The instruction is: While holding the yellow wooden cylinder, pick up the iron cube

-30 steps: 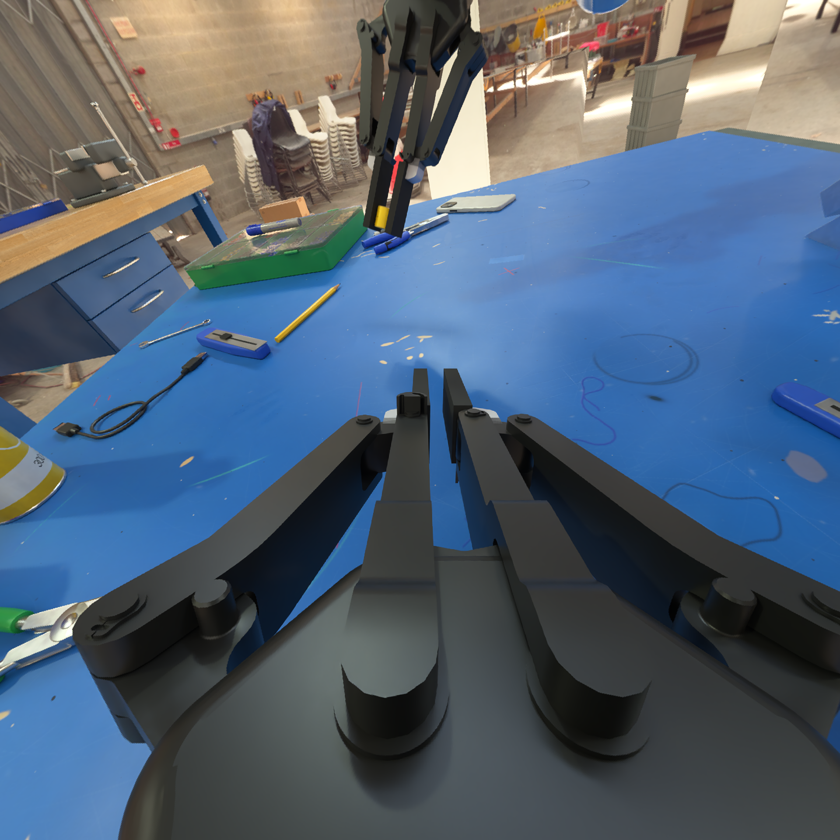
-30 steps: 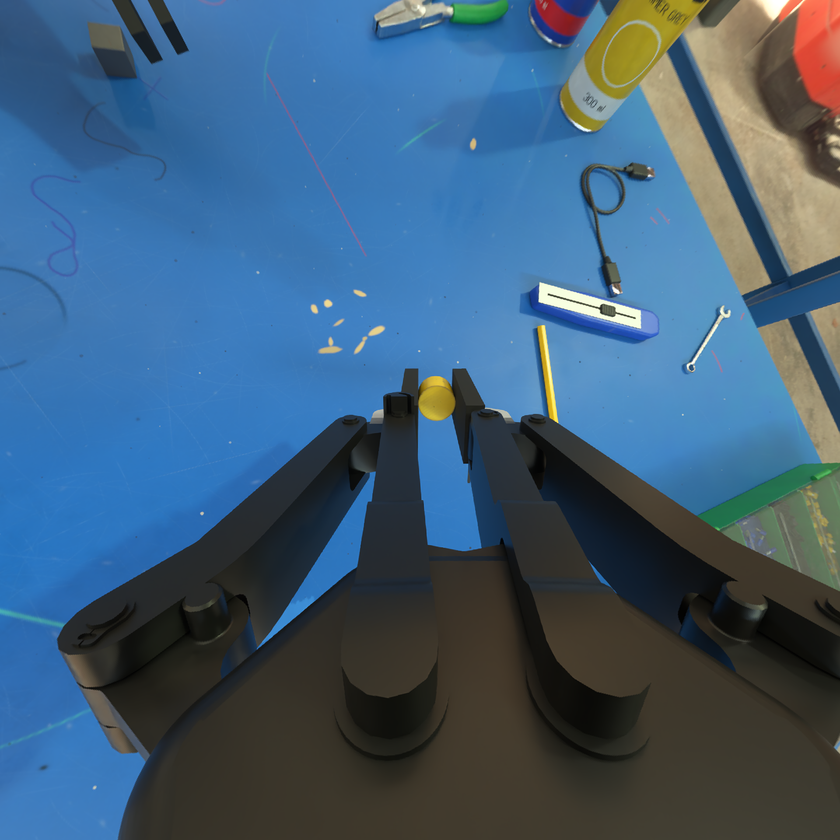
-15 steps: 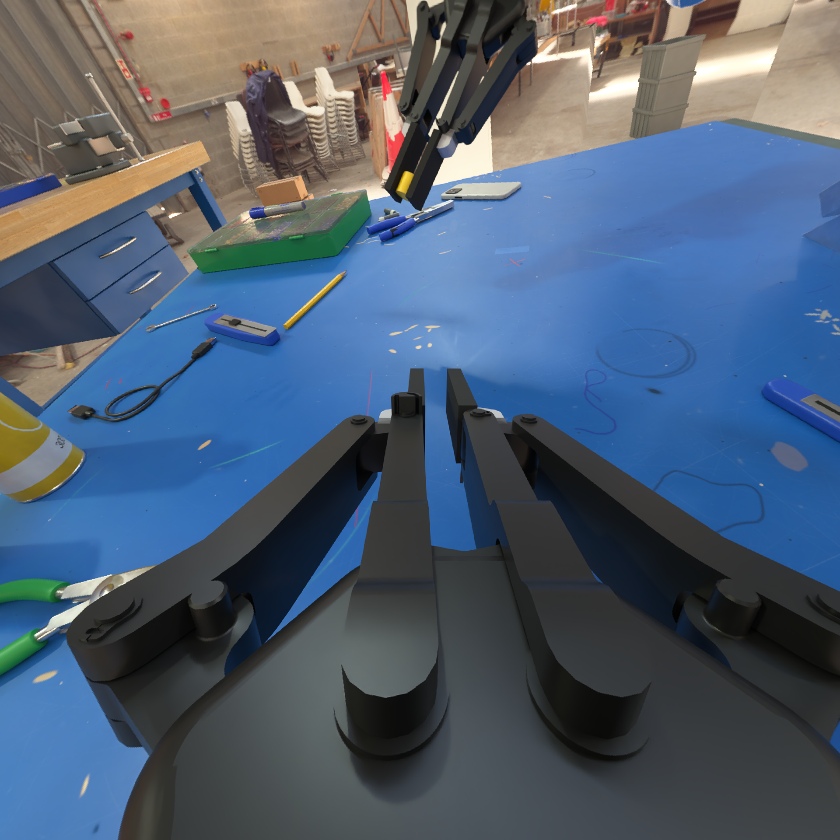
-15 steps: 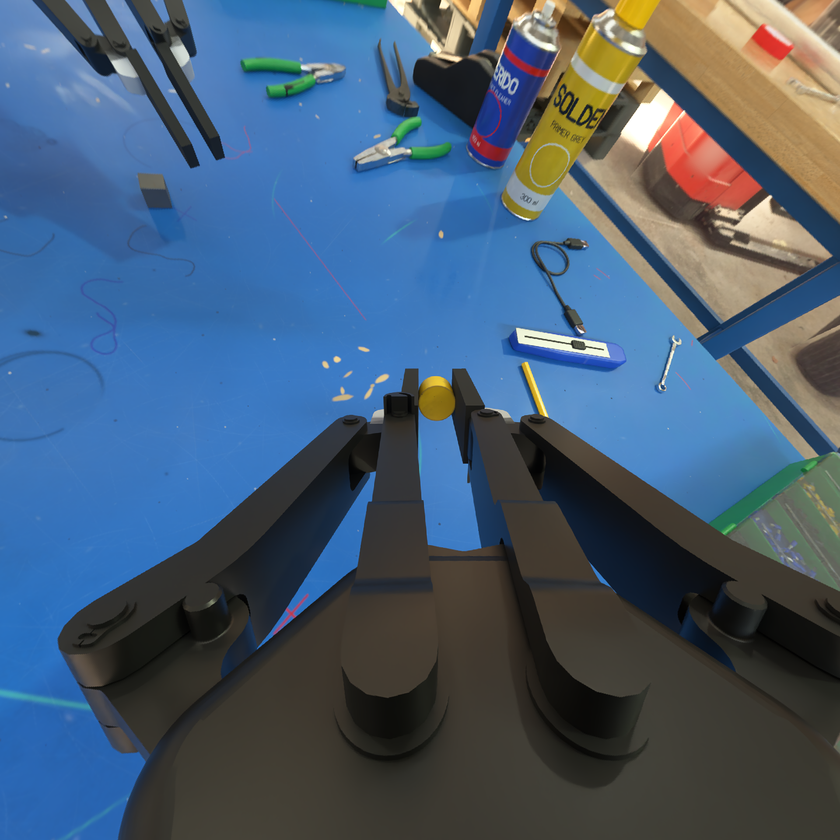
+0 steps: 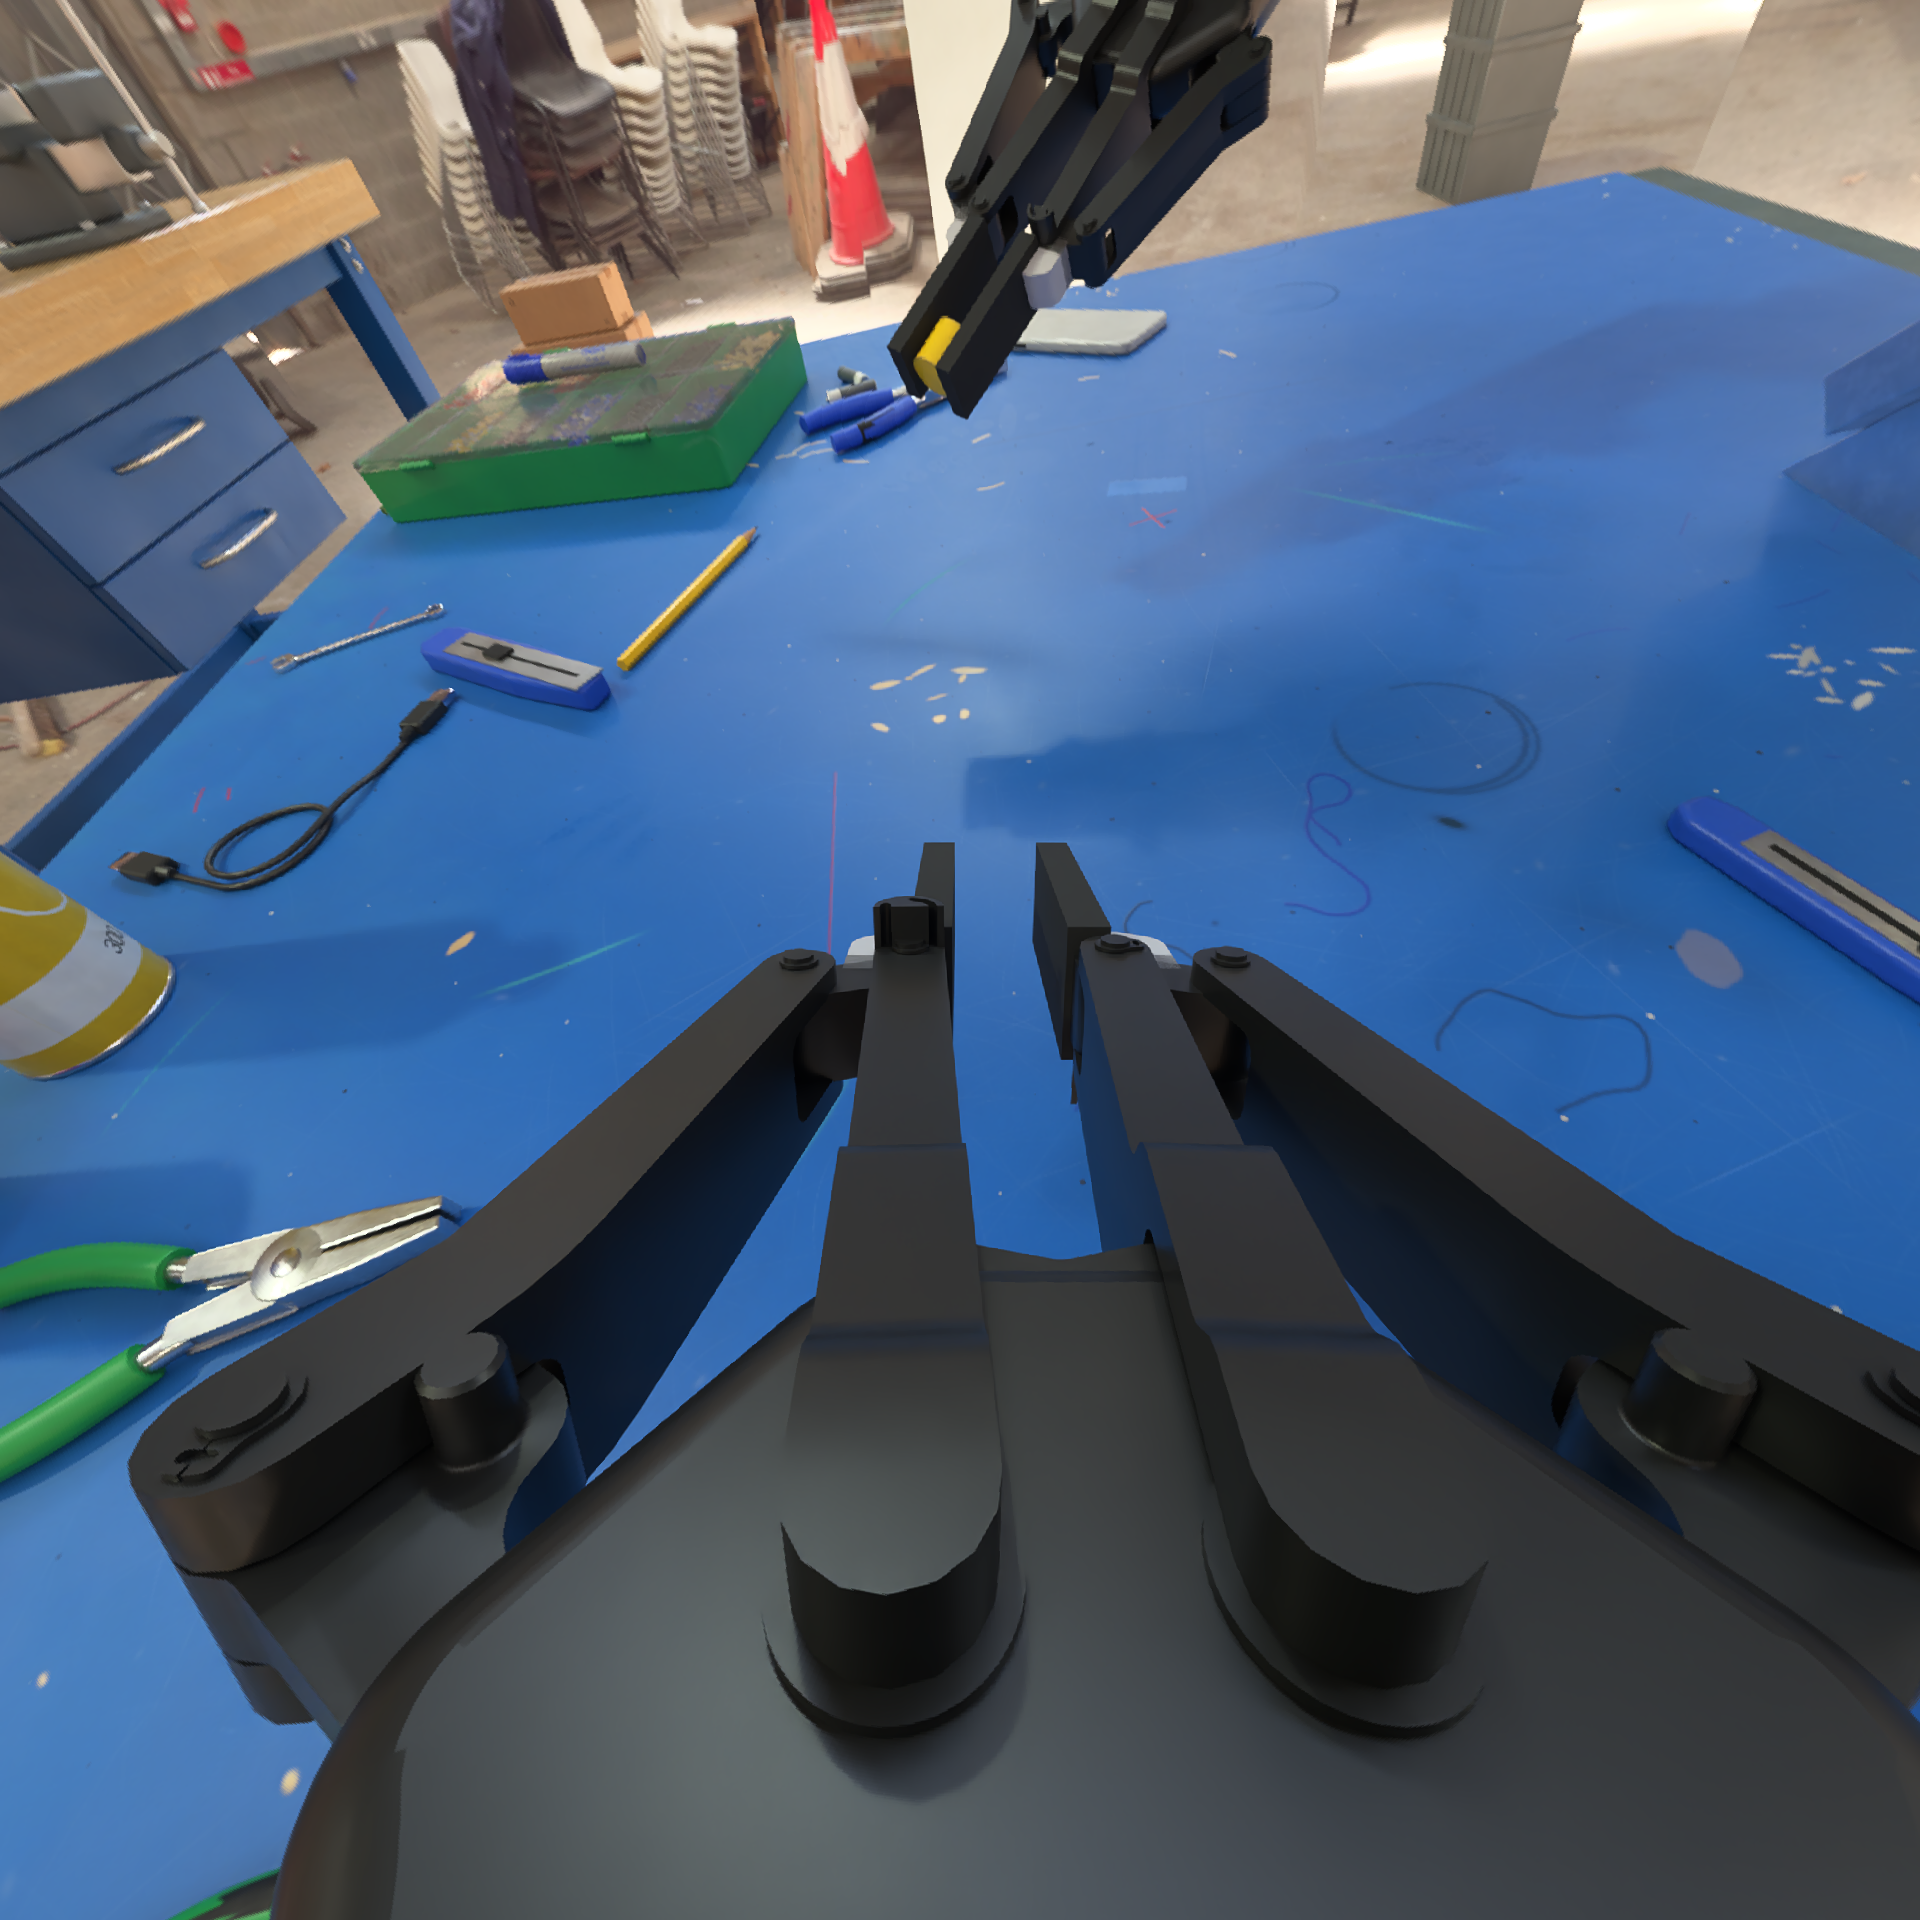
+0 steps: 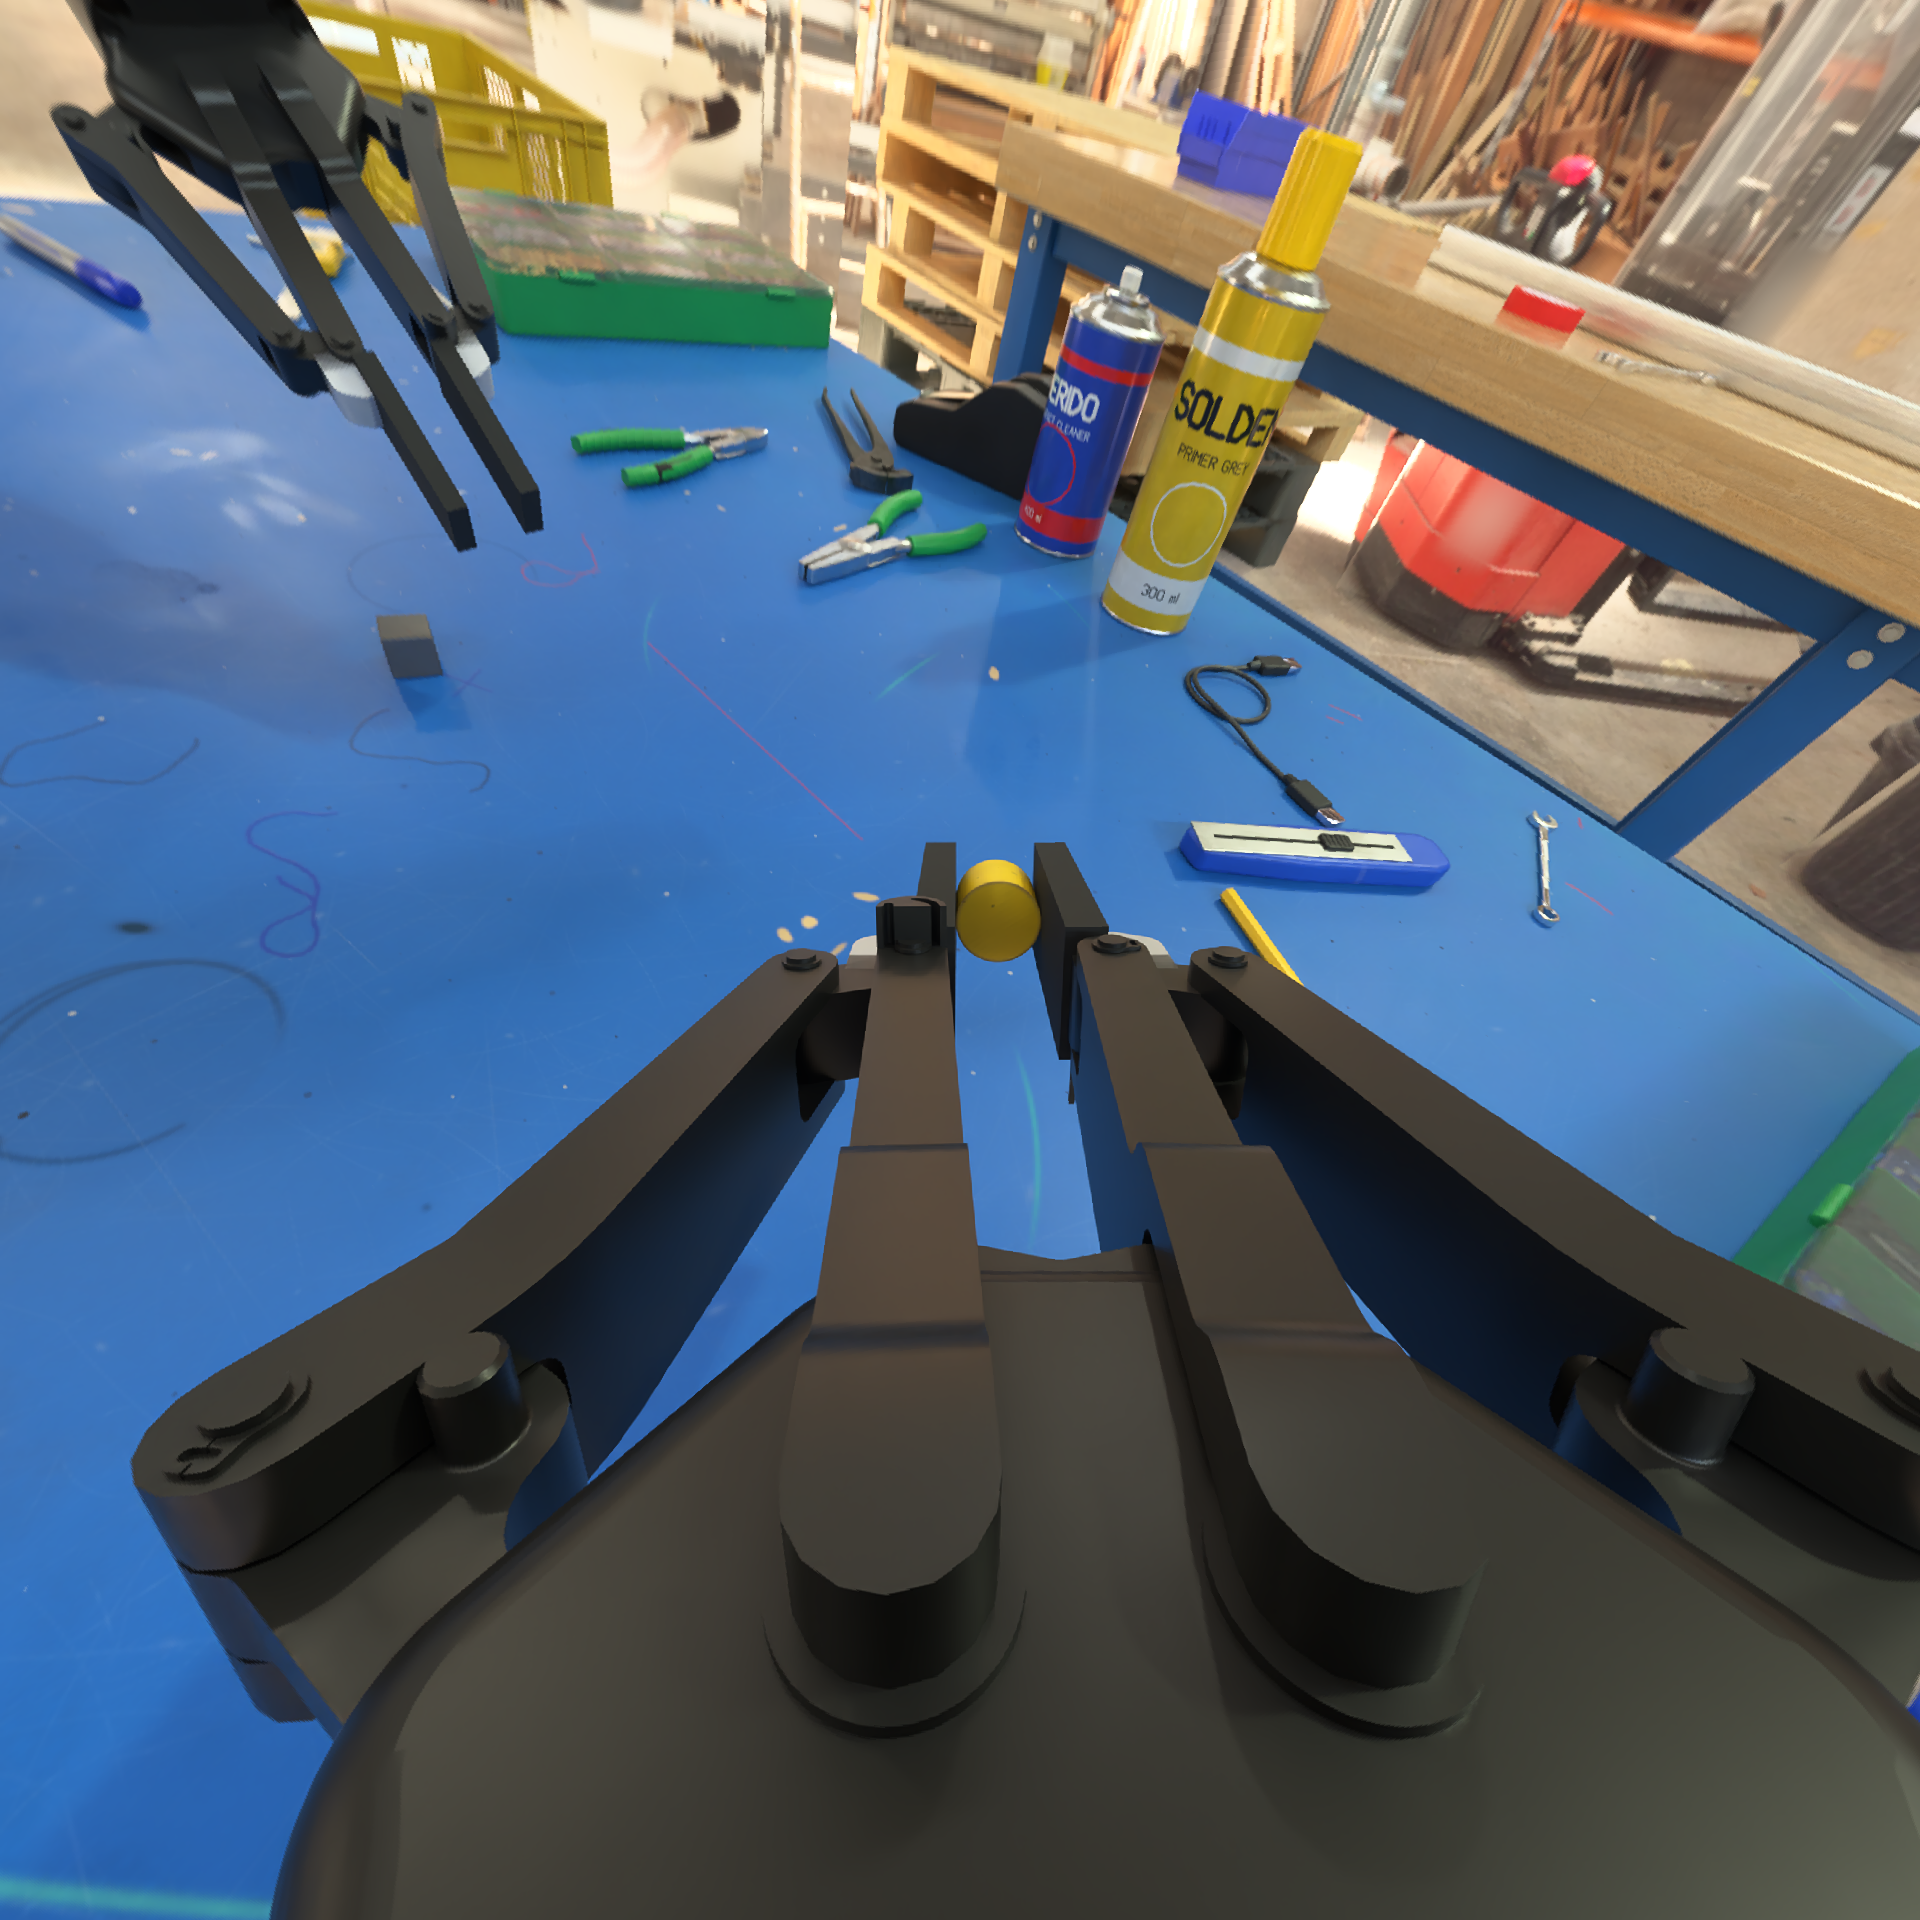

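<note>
One smooth yellow cylinder (image 6: 995, 910) in R pincer (image 6: 995, 883).

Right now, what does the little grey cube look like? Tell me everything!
The cube is small, dark grey and dull like metal, with flat faces and sharp edges. It sits flat on the blue table, alone, casting a shadow toward the camera. Nothing touches it but the table. The left hand hangs in the air above and beyond it, empty, with a narrow gap between its fingers. A dark scribble on the table runs just in front of the cube.
</note>
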